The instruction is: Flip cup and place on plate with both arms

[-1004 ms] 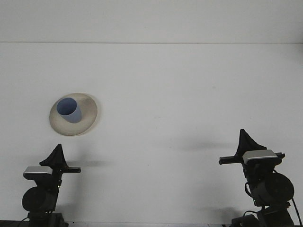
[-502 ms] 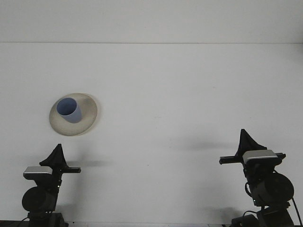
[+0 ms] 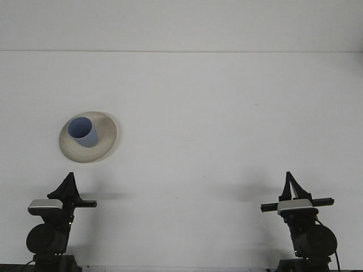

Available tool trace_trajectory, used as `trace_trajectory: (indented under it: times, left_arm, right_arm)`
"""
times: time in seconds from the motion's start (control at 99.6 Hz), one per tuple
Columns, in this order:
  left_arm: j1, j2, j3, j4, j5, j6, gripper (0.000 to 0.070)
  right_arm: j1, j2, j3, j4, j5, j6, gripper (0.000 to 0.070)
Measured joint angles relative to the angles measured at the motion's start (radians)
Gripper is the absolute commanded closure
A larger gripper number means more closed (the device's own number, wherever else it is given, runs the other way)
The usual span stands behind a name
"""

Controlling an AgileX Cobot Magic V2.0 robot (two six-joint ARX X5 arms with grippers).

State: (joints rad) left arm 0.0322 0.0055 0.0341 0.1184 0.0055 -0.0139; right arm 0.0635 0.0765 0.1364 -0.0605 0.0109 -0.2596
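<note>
From the front, both arms sit low at the table's near edge: left gripper [image 3: 69, 180] at seven o'clock, right gripper [image 3: 290, 180] at five, fingers pressed together. The blue cup [image 3: 83, 132] stands mouth-up on the plate [image 3: 105, 142] at nine o'clock.

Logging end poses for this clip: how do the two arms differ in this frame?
The left gripper sits near the plate holding the blue cup; the right gripper is far across the table. The right arm's body looks larger. Both are low at the near edge, pointing forward, holding nothing.
</note>
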Motion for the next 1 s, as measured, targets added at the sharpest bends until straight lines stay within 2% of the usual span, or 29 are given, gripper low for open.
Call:
trace_trajectory:
  times: [0.221,1.004]
  left_arm:
    - [0.0,0.0,0.0,-0.001,0.0,0.0,0.0687]
    - [0.0,0.0,0.0,0.0,0.0,0.0,0.0687]
  right_arm:
    - [-0.005,-0.074,-0.121,0.073,-0.006,-0.044,0.0696]
    - [-0.005,-0.074,-0.122,0.073,-0.007,-0.051,0.0696]
